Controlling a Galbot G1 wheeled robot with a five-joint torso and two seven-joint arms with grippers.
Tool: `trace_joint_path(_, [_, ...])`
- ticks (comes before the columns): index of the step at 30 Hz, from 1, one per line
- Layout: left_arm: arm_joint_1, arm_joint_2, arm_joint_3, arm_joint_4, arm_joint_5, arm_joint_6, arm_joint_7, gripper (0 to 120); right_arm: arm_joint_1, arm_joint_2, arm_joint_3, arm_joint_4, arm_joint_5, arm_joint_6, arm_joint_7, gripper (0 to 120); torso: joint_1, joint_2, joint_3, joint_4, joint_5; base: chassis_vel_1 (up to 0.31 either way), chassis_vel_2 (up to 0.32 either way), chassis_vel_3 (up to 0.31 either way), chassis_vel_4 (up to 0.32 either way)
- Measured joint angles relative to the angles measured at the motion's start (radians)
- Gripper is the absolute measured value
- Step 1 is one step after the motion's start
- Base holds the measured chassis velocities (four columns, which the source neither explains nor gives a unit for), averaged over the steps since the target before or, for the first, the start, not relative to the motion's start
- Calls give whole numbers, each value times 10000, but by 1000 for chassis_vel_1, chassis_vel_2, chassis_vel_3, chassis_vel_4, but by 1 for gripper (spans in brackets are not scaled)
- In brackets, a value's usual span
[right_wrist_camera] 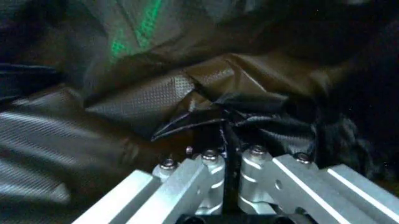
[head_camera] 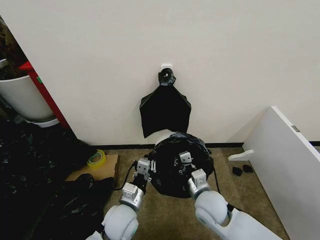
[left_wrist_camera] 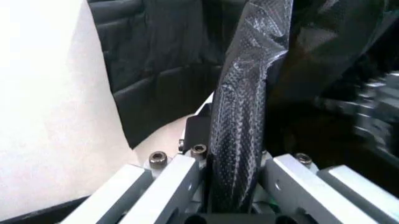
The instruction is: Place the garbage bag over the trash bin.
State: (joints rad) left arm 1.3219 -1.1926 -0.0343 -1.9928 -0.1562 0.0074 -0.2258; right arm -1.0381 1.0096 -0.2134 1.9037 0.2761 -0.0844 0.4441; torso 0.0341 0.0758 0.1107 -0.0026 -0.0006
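Note:
The garbage bag [head_camera: 175,172], glossy black and wrinkled, is draped over the trash bin, whose white rim [head_camera: 162,135] shows at the back left. My left gripper [head_camera: 144,165] sits at the bin's left edge. In the left wrist view it [left_wrist_camera: 234,163] is shut on a twisted band of the bag [left_wrist_camera: 246,79]. My right gripper [head_camera: 185,158] rests on top of the bag near the middle. Seen from the right wrist, it [right_wrist_camera: 227,151] is shut on a crumpled fold of the bag [right_wrist_camera: 206,100].
A flat black fan-shaped sheet [head_camera: 165,110] hangs on the wall just behind the bin. A large white tub [head_camera: 20,97] and a black plastic heap [head_camera: 40,175] lie to the left, beside a tape roll [head_camera: 96,158] on cardboard. A white board [head_camera: 285,160] leans at the right.

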Motion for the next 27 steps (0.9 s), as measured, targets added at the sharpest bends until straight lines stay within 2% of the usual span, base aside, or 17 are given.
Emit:
trace_joint_path(8, [187, -14, 134, -191, 171, 6, 11, 1, 704, 378, -151, -1025, -248, -751, 421, 0, 0, 0, 1, 2, 0, 0, 0, 0, 0])
trace_joint_path(12, [371, 124, 72, -338, 301, 7, 14, 1, 1197, 498, -323, -1709, -279, -1470, 735, 0, 1, 0, 1, 2, 1, 0, 0, 0, 0])
trace_joint_path(17, [458, 135, 80, -416, 380, 8, 27, 1, 1484, 602, -376, -2134, -267, -1780, 871, 0, 2, 0, 1, 2, 0, 0, 0, 0, 0])
trace_joint_path(22, [488, 121, 110, -426, 511, -13, 51, 1, 1540, 620, -391, -2180, -198, -1824, 910, 0, 2, 0, 1, 2, 0, 0, 0, 0, 0])
trace_joint_path(27, [416, 166, 34, -328, 544, -101, 65, 1, 1065, 313, -420, -1363, 55, -1582, 902, 0, 2, 0, 1, -1, -1, 0, 0, 0, 0])
